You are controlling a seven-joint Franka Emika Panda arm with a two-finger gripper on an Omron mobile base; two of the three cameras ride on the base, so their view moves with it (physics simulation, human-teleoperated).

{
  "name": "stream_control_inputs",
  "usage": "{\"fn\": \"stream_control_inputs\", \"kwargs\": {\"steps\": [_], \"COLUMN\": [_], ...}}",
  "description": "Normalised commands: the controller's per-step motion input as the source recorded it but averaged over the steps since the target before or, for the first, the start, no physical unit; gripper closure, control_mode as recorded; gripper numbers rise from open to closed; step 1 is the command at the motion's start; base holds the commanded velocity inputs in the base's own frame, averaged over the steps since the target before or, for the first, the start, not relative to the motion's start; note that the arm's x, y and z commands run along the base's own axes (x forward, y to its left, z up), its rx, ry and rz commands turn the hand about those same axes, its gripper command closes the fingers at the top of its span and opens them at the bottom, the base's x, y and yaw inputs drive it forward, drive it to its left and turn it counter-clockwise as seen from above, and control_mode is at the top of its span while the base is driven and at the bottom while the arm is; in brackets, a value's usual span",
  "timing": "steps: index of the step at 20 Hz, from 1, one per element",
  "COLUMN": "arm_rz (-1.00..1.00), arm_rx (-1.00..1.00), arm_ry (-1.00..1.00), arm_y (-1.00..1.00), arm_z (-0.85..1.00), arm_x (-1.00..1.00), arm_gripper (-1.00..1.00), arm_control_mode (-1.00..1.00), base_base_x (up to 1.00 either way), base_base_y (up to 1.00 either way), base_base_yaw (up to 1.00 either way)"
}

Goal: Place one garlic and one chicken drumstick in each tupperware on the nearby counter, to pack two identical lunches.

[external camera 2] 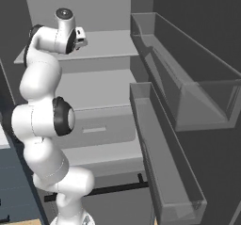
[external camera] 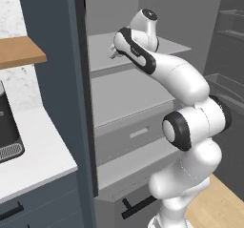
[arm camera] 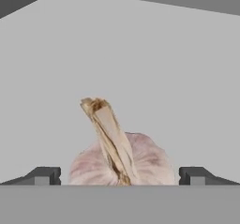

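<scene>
A garlic (arm camera: 140,164), a pale pinkish bulb with a dry beige stem leaning up and left, lies on a grey shelf (arm camera: 178,78). It sits right in front of my gripper (arm camera: 119,175), between the two dark fingertips (arm camera: 44,175), which stand wide apart without touching it. The gripper is open. From the base views, the arm reaches over the upper shelf (external camera: 167,46) of an open grey compartment, with the hand (external camera: 113,51) (external camera 2: 81,38) low over it. A stretch of the white counter (external camera: 33,150) lies at the left. The chicken drumstick and the tupperware are out of view.
A dark appliance (external camera: 7,127) stands on the counter under a wooden wall shelf (external camera: 19,50). A dark upright panel (external camera: 71,93) separates counter and compartment. Lower shelves and a drawer (external camera: 131,136) lie below. Two long door bins (external camera 2: 197,97) (external camera 2: 164,172) flank the right side.
</scene>
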Motion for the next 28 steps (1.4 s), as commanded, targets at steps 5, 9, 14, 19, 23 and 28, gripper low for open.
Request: {"fn": "stream_control_inputs", "kwargs": {"steps": [5, 9, 14, 19, 23, 28], "arm_rz": [0.00, 0.00, -0.09, -0.14, -0.09, -0.03], "arm_rx": [0.00, 0.00, 0.00, 0.00, 0.00, 0.00], "arm_ry": [0.00, 0.00, 0.00, 0.00, 0.00, 0.03], "arm_y": [0.00, 0.00, 0.00, 0.00, 0.00, 0.00], "arm_z": [-0.31, -0.13, -0.16, -0.23, -0.14, -0.06], "arm_x": [0.16, 0.04, 0.16, 0.27, 0.20, 0.00], "arm_gripper": [-1.00, -1.00, -1.00, -1.00, -1.00, 1.00], "arm_control_mode": [-1.00, -1.00, -1.00, -1.00, -1.00, -1.00], "base_base_x": [0.00, 0.00, 0.00, 0.00, 0.00, 0.00], "base_base_y": [0.00, 0.00, 0.00, 0.00, 0.00, 0.00], "base_base_yaw": [0.00, 0.00, 0.00, 0.00, 0.00, 0.00]}}
